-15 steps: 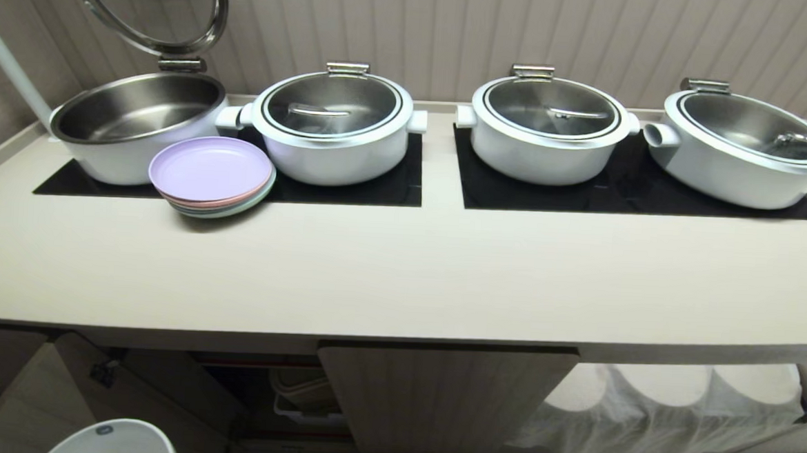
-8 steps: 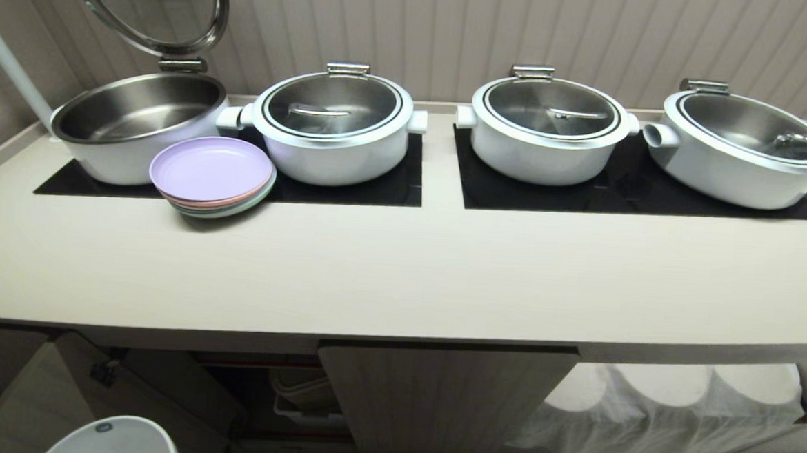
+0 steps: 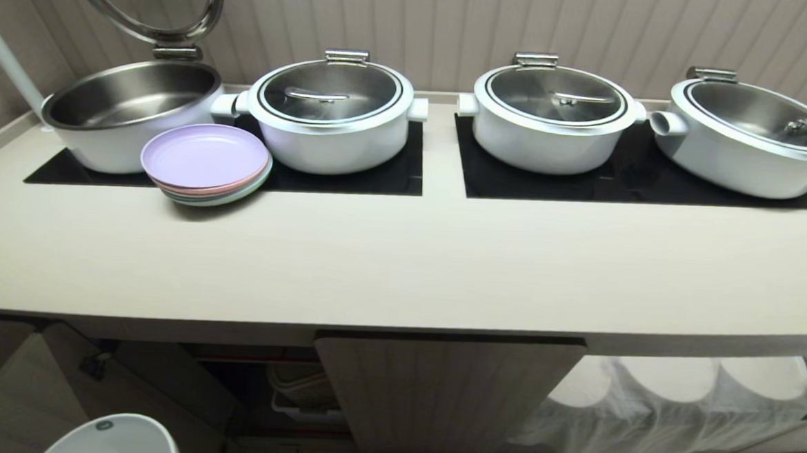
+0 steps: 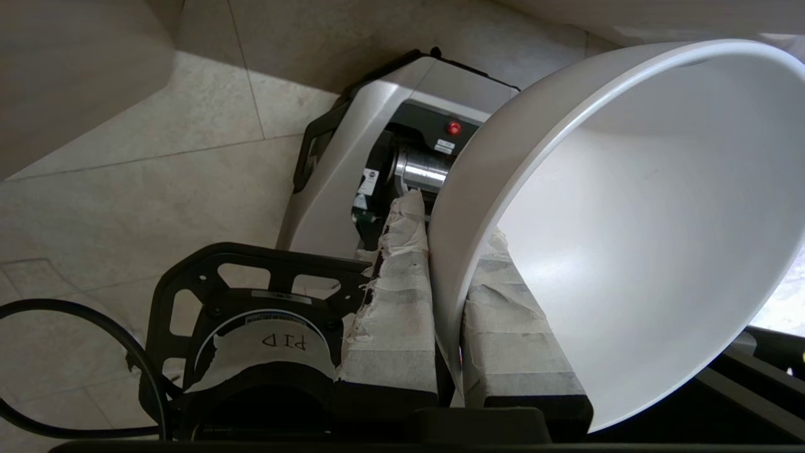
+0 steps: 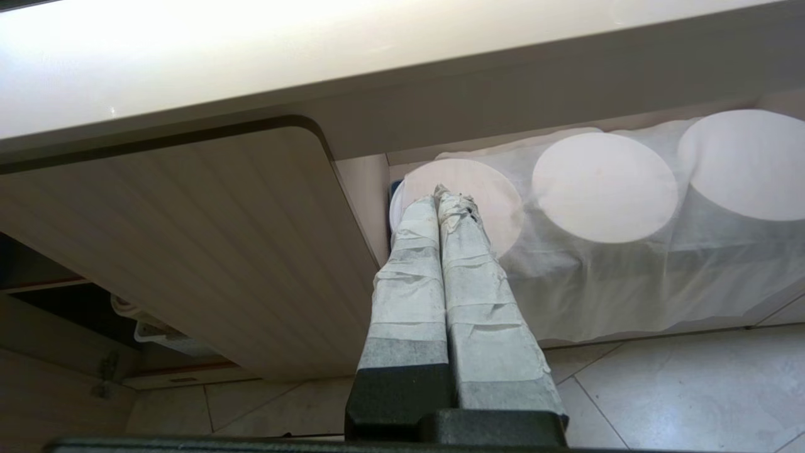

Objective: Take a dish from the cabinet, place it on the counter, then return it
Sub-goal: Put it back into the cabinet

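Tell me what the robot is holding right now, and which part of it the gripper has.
The left gripper holds the white bowl by its rim, one finger inside the wall, one outside. The right gripper holds nothing.

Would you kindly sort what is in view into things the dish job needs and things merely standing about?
Part of the job:
- white bowl, clamped at its rim by the left gripper
- cabinet, left door open
- counter

Standing about:
- stack of pastel plates
- four large pots
- cloth-covered stacks
- right gripper, idle, shut
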Robot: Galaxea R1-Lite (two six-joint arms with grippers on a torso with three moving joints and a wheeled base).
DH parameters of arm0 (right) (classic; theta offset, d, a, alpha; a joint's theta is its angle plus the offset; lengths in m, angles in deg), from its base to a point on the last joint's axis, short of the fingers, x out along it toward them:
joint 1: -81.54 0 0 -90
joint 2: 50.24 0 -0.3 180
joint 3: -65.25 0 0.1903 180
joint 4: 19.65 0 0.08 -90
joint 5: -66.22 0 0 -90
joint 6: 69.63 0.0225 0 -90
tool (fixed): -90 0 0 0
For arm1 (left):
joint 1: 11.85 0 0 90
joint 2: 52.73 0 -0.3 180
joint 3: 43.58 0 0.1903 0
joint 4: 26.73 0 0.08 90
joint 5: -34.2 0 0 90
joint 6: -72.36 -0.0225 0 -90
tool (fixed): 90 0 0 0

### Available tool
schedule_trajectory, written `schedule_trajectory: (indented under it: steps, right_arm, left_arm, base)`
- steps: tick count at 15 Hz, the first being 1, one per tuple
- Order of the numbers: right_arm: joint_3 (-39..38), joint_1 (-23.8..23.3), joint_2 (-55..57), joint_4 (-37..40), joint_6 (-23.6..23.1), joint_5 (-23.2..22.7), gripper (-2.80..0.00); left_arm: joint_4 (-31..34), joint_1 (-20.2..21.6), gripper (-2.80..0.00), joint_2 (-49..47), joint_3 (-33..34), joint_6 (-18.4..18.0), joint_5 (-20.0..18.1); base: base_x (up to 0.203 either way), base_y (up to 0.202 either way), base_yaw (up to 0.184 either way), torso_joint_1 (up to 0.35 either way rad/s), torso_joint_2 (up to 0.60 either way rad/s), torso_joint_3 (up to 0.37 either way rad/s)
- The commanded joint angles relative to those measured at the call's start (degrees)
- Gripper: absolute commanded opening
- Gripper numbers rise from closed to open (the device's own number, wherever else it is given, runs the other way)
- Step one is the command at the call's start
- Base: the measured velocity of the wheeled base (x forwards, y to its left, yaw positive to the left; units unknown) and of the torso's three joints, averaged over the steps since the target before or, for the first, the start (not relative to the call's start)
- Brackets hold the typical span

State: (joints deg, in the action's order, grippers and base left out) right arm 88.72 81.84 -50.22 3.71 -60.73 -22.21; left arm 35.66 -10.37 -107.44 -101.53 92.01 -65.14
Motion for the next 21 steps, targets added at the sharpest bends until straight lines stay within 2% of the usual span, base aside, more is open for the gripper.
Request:
schedule_trajectory:
  steps: [1, 7, 21]
  right_arm:
    - [0.0, 0.0, 0.1, 0.0, 0.1, 0.0, -2.80]
    - [0.0, 0.0, 0.1, -0.3, 1.6, 1.4, -2.80]
    - [0.0, 0.0, 0.1, -0.3, 1.6, 1.4, -2.80]
  left_arm:
    - [0.3, 0.1, -2.80, -0.6, 0.0, 0.1, -0.1]
    - [0.3, -0.1, -2.80, -0.6, -0.1, 0.2, 0.4]
    - [0.2, -0.4, -2.80, -0.5, -0.1, 1.4, 0.3]
  base:
    - [0.000, 0.000, 0.000, -0.150, 0.31, 0.152]
    - [0.000, 0.000, 0.000, -0.150, 0.31, 0.151]
    - [0.000, 0.000, 0.000, -0.189, 0.38, 0.186]
